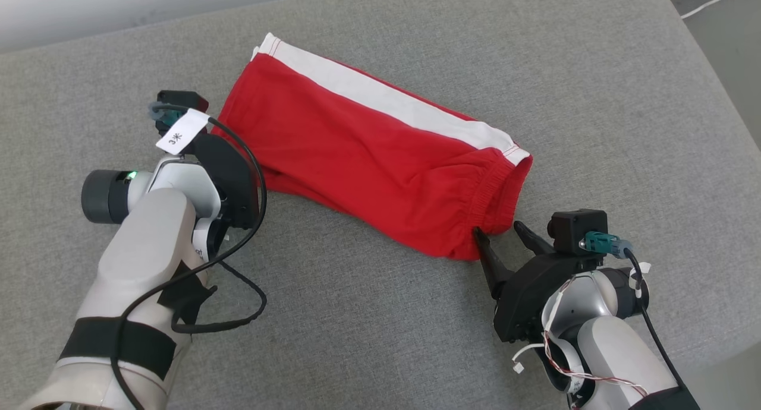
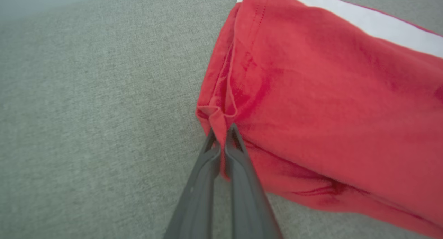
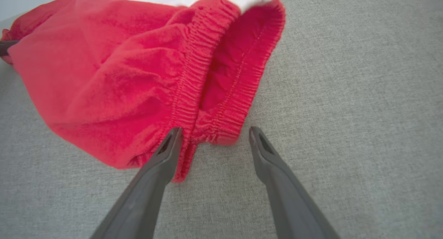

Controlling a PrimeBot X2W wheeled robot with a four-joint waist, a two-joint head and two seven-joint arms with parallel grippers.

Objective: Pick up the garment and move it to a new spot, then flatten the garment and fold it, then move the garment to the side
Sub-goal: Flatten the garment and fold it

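Your left hand [image 2: 222, 131], at the 9 o'clock end of the red garment [image 1: 368, 160] lying mid-way across the grey surface [image 1: 357, 338], is clamped on its hem corner, while your right hand [image 3: 215, 131] stands spread apart at the waistband corner, 4 o'clock.

Pale left forearm [image 1: 142, 249] angled forward, left gripper [image 2: 221, 136] long dark fingers clamped together on red fabric garment [image 2: 311, 111], pale right forearm [image 1: 618, 356] low, right gripper [image 1: 499, 232] fingers spread wide

spread right tool [image 3: 215, 131] flanks one corner of red garment [image 3: 104, 76].
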